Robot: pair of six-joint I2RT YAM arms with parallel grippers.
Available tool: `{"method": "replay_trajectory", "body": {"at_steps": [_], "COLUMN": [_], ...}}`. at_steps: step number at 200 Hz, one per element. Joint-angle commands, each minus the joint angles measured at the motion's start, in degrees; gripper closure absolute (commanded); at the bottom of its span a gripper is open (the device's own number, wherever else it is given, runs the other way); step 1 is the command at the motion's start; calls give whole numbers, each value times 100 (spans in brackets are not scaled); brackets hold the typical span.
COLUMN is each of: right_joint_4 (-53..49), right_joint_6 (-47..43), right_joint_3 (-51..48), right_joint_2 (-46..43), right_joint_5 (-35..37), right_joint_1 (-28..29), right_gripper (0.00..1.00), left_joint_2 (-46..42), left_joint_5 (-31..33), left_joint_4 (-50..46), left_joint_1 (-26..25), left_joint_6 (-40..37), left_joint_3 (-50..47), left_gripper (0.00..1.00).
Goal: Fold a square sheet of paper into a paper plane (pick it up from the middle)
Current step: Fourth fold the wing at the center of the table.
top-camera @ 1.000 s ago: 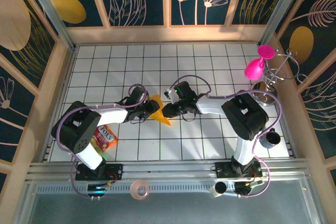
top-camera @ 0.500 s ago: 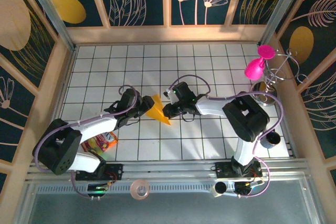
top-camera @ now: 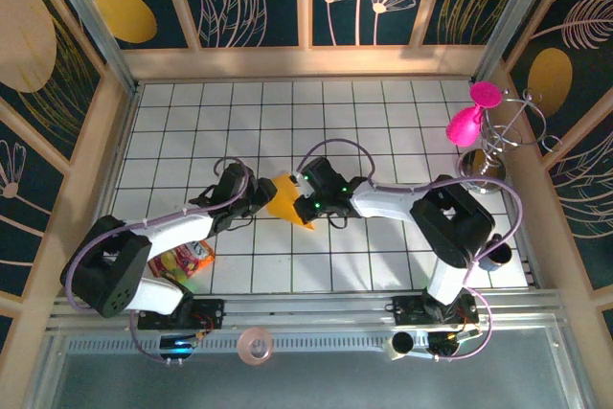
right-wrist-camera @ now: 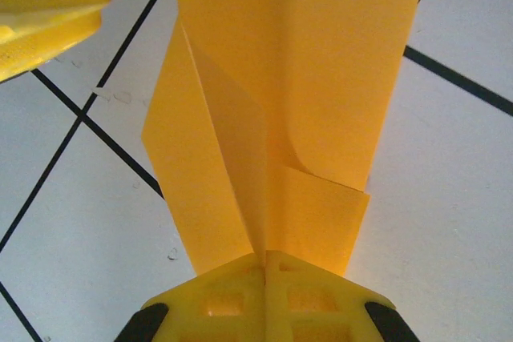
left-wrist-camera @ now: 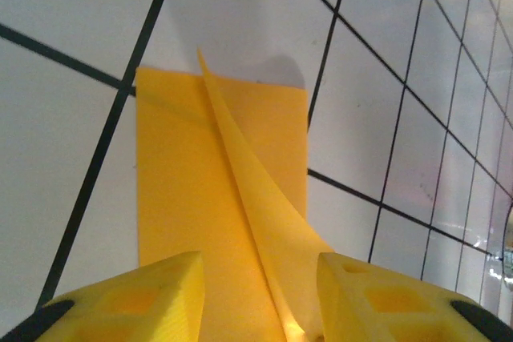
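The square sheet of paper, orange-yellow, is folded into a narrow paper plane (top-camera: 286,200) lying on the white tiled floor between both grippers. My right gripper (top-camera: 306,206) is shut on the plane's near end, with the centre crease (right-wrist-camera: 264,198) running into its closed jaws (right-wrist-camera: 266,259). The folded flaps (right-wrist-camera: 321,78) spread away from that grip. My left gripper (top-camera: 261,196) is at the other end, open. Its two yellow fingers stand either side of a raised flap (left-wrist-camera: 264,214), low over the flat paper (left-wrist-camera: 184,182). The left gripper (left-wrist-camera: 260,278) holds nothing. One left finger (right-wrist-camera: 44,6) shows in the right wrist view.
A crinkly snack packet (top-camera: 182,258) lies near the left arm's base. A pink balloon-like figure (top-camera: 467,124) hangs on a wire stand at the right wall. A black cup (top-camera: 496,254) sits at the right, and a tape roll (top-camera: 255,344) on the near ledge.
The right gripper has shut on the paper. The left gripper has risen a little, staying at the paper's left end.
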State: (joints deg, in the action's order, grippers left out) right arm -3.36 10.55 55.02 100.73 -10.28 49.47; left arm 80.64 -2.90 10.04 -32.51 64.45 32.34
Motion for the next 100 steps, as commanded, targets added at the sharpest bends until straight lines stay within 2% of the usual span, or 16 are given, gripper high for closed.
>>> {"method": "replay_trajectory", "body": {"at_steps": [1,68,100], "right_joint_4": [-142,-171,-184], "right_joint_6": [-80,-42,-41], "right_joint_3": [184,260,281], "right_joint_2": [178,372,388], "right_joint_5": [74,-35,4], "right_joint_1": [111,204,195], "right_gripper": [100,94,87], "left_joint_2": [73,-308,-374], "left_joint_5": [-42,517,561], "left_joint_4": [-13,-461,-521], "left_joint_1": [34,43,52], "left_joint_6": [85,52,13], "left_joint_3": [-96,-26,-8], "left_gripper": [62,63,62]}}
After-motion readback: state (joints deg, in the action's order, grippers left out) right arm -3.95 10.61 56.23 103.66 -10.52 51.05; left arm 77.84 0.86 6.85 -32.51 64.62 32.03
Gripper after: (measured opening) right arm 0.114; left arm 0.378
